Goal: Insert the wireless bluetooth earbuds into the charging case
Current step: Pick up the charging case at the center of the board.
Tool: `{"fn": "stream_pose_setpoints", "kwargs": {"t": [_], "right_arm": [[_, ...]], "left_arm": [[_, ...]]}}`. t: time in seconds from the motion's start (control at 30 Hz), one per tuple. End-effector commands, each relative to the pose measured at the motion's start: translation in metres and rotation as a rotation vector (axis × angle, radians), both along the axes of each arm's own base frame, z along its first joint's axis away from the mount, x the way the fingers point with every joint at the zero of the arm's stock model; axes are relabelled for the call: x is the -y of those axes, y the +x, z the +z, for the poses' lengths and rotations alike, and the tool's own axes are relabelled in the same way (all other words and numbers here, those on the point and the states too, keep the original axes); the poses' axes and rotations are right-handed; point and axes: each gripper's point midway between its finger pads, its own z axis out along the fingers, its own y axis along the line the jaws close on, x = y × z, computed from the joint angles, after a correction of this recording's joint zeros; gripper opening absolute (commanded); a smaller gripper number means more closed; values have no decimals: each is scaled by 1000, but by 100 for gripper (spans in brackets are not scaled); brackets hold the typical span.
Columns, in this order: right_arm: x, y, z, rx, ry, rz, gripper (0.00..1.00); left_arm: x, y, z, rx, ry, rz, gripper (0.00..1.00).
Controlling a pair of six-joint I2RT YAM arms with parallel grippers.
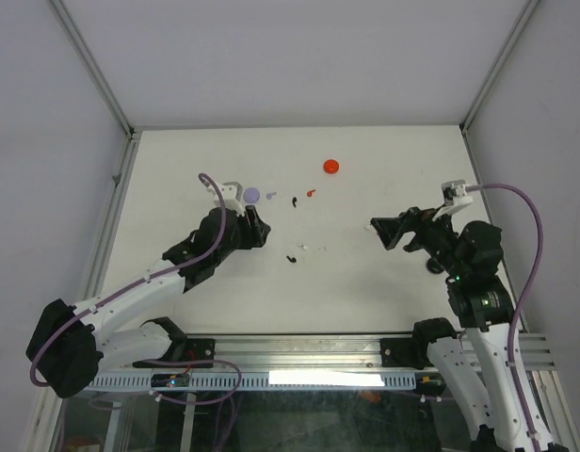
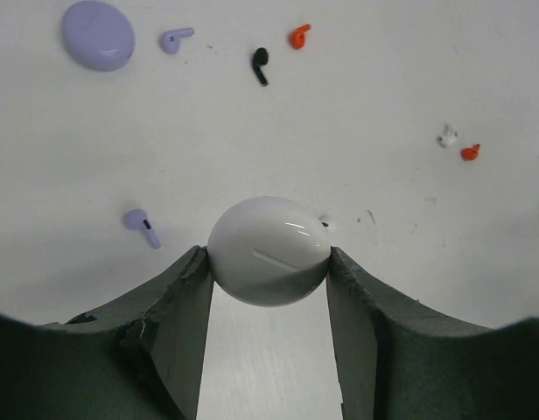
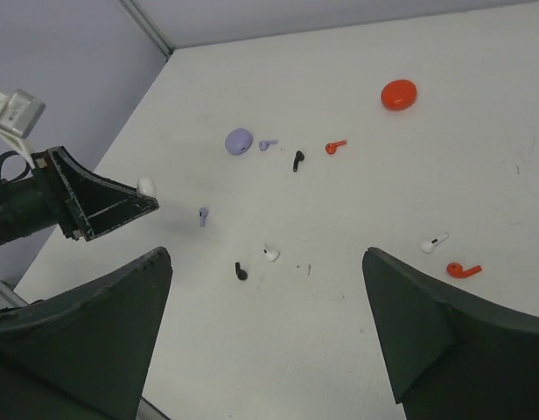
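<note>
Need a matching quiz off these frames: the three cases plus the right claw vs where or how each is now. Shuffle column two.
Column 1
1. white case
2. lilac case
3. red case
4. right claw

Column 2
A. open, nothing in it
B. lying apart from everything else
C. clamped in the left claw
D. lying next to a lilac bud

Pairs: 1-C, 2-D, 3-B, 4-A
</note>
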Motion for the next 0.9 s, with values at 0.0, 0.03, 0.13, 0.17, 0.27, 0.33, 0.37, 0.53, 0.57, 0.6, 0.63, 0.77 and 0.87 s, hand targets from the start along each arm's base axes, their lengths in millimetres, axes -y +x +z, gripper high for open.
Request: {"fn": "stream_pose_setpoints", "kwargs": {"t": [0.0, 0.03, 0.13, 0.17, 0.27, 0.33, 0.37, 0.53, 0.57, 0.6, 0.63, 0.77, 0.87], "right_arm": [[-16, 16, -9, -77, 52, 65, 93], [-19, 16, -9, -83, 57, 85, 93], [-29, 18, -2, -98, 94, 133, 89], [-34, 17, 0, -108, 109, 165, 89], [-51, 16, 2, -147, 148, 244, 89], [-59, 17, 4, -162, 149, 266, 88], [-63, 18, 4, -170, 145, 272, 89], [-85, 13, 5, -214, 121, 332, 87], [-90, 12, 4, -220, 115, 344, 86], [-94, 11, 4, -223, 105, 352, 86], [-98, 10, 4, -222, 92, 360, 84], [-113, 7, 3, -223, 44, 382, 76], [-122, 6, -2, -232, 24, 395, 71]], "left_arm": [[26, 4, 53, 248, -121, -33, 29], [32, 1, 56, 282, -123, -50, 29], [46, -7, 59, 357, -101, -97, 29], [51, -10, 61, 381, -102, -114, 29], [68, -19, 68, 455, -97, -187, 29], [79, -24, 73, 505, -77, -227, 29], [84, -27, 75, 528, -66, -247, 29], [106, -35, 80, 609, -46, -341, 30], [110, -38, 82, 623, -49, -360, 30], [114, -40, 82, 638, -47, -378, 30], [118, -41, 82, 648, -41, -390, 30], [130, -48, 82, 686, -26, -450, 31], [137, -52, 83, 701, -24, -483, 31]]}}
